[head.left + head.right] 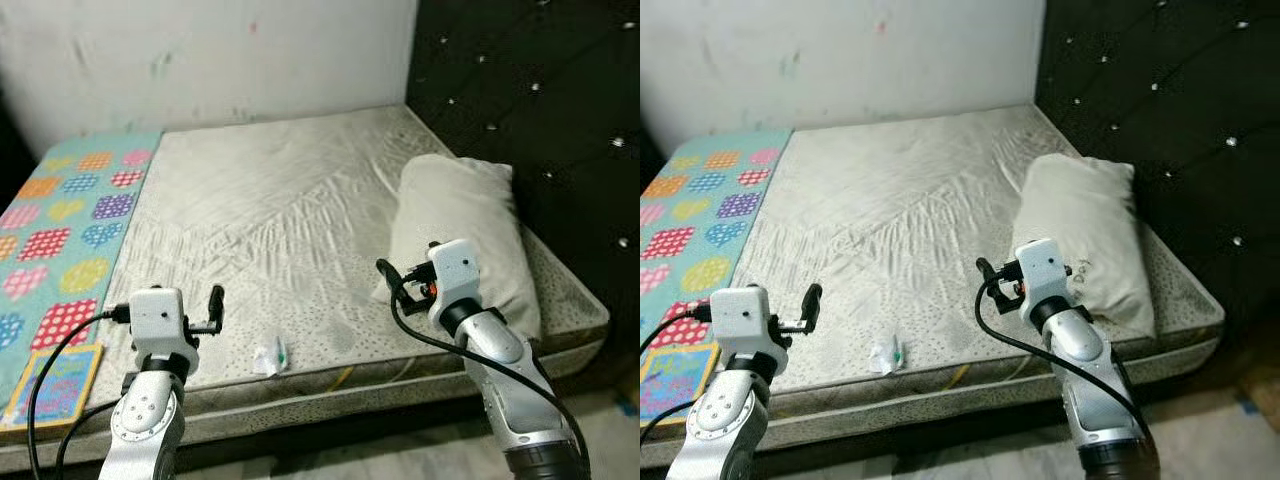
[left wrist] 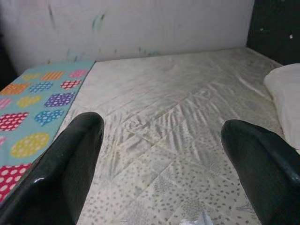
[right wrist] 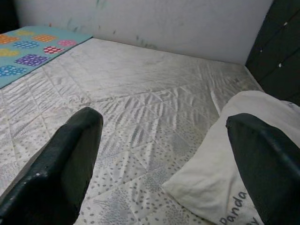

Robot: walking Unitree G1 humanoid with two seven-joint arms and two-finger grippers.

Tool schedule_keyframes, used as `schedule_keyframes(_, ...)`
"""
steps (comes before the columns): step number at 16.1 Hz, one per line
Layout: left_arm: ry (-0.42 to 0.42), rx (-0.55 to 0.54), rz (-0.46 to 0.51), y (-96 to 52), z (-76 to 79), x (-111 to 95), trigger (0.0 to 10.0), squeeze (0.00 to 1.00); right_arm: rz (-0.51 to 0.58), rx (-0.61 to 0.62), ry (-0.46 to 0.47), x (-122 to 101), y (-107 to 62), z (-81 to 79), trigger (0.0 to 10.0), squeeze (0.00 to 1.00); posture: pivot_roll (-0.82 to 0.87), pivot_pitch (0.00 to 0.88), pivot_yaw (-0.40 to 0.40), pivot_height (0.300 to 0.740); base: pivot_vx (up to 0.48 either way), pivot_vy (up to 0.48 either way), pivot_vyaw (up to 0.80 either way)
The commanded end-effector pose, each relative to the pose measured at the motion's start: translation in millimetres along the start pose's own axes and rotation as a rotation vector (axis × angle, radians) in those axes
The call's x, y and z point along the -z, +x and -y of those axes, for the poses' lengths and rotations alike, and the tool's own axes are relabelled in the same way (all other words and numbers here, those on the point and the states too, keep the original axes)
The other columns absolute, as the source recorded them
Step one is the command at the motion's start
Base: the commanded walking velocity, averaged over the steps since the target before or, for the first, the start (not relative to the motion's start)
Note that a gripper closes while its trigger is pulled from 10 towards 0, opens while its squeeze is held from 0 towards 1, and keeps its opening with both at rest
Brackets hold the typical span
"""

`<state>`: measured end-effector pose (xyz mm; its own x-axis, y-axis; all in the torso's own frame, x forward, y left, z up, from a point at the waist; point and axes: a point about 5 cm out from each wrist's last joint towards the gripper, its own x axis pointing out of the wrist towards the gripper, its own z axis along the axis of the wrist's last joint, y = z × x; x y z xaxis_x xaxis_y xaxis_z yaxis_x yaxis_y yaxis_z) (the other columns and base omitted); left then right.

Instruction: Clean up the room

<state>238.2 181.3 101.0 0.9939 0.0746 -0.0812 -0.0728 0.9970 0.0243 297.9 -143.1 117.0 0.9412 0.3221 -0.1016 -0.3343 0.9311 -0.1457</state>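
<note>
Litter, a small crumpled white wrapper (image 1: 271, 357) with a green bit, lies near the bed's front edge in the lower centre of the head views, between the two arms. The left gripper (image 2: 161, 154) hovers just left of it, fingers spread wide; its wrist view catches only a white scrap of it at the bottom edge. The right gripper (image 3: 164, 154), also spread, hangs beside the cream pillow (image 1: 460, 225), whose printed lettering shows in the right wrist view. A patterned quilt (image 1: 65, 225) covers the bed's (image 1: 260, 200) left side, with a colourful book (image 1: 55, 385) at lower left.
</note>
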Motion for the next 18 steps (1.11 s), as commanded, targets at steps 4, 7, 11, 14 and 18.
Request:
schedule_keyframes(4,0.014,-0.015,0.005,-0.7,-7.9,-0.5,10.0,0.0,0.037,-0.029,0.014,-8.1,3.9,-9.1,10.0,0.0,-0.13,0.0,0.009,0.74,0.0,0.0,0.0)
schedule_keyframes(7,-0.008,0.002,0.019,-2.0,-7.5,-2.1,10.0,0.0,0.048,-0.049,-0.005,-9.2,3.3,-11.6,10.0,0.0,-0.12,0.0,0.007,0.74,0.0,0.0,0.14)
schedule_keyframes(11,-0.018,0.017,0.025,-2.7,-6.2,-2.9,10.0,0.0,0.051,-0.055,0.008,-10.1,4.0,-13.2,10.0,0.0,-0.12,0.0,0.005,0.74,0.127,0.0,0.7)
schedule_keyframes(14,-0.021,0.025,0.025,-3.2,-5.7,-2.7,10.0,0.0,0.051,-0.054,0.012,-10.0,5.1,-12.2,10.0,0.0,-0.12,0.0,0.005,0.74,0.286,0.0,0.14)
schedule_keyframes(18,-0.025,0.035,0.024,-3.4,-4.5,-2.6,10.0,0.0,0.051,-0.056,0.013,-9.9,5.2,-12.6,10.0,0.0,-0.12,0.0,0.005,0.74,0.304,0.0,0.0)
